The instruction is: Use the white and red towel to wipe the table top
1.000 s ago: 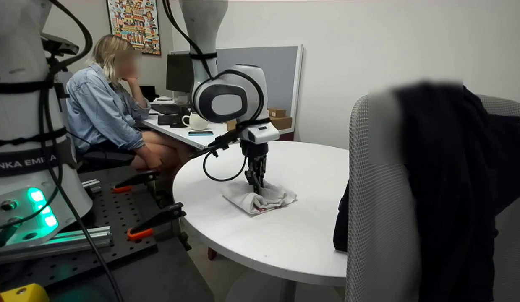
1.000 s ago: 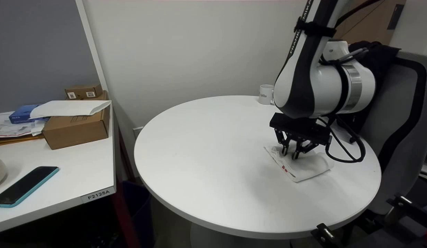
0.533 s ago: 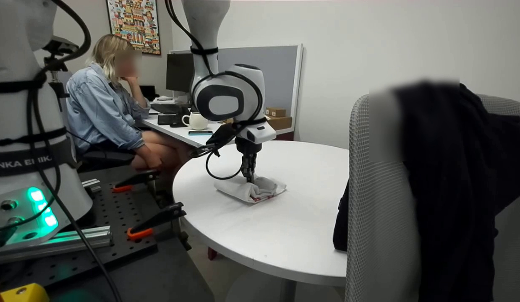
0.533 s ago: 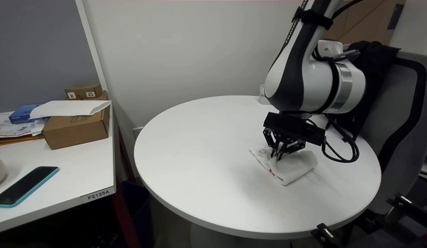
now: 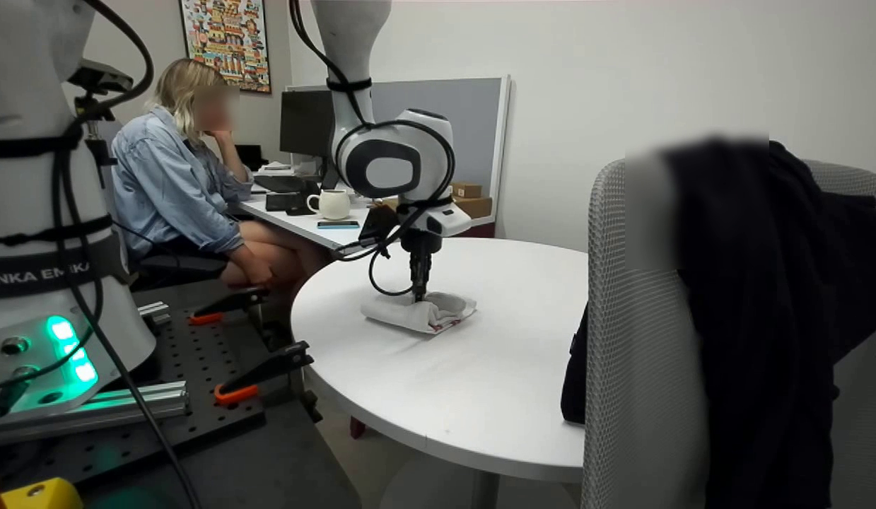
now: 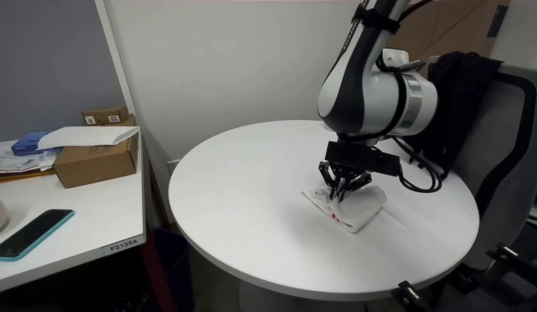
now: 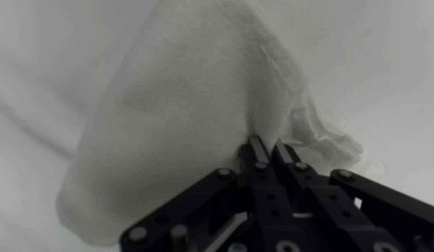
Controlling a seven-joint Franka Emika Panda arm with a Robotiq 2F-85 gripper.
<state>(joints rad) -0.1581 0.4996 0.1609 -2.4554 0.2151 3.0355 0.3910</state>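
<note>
At left in an exterior view we log a phone [image 6: 32,236] lying screen up on a white desk [image 6: 103,208], a brown cardboard box [image 6: 105,169] behind it with a white packet [image 6: 88,135] on top. Next, apart from the desk, the round white table [image 6: 233,203]. The towel [image 6: 363,206] sits on its right part, folded, white, with red marks [image 6: 335,217] along one edge. In both exterior views the black gripper [image 6: 336,196] points down into it; in the wrist view we see the fingers [image 7: 259,150] drawn together, grasping a pinch of the towel, which puckers at the tips. Farther right, just beside the table, stands a grey chair [image 6: 504,125], a dark garment [image 6: 459,99] hung over its back.
</note>
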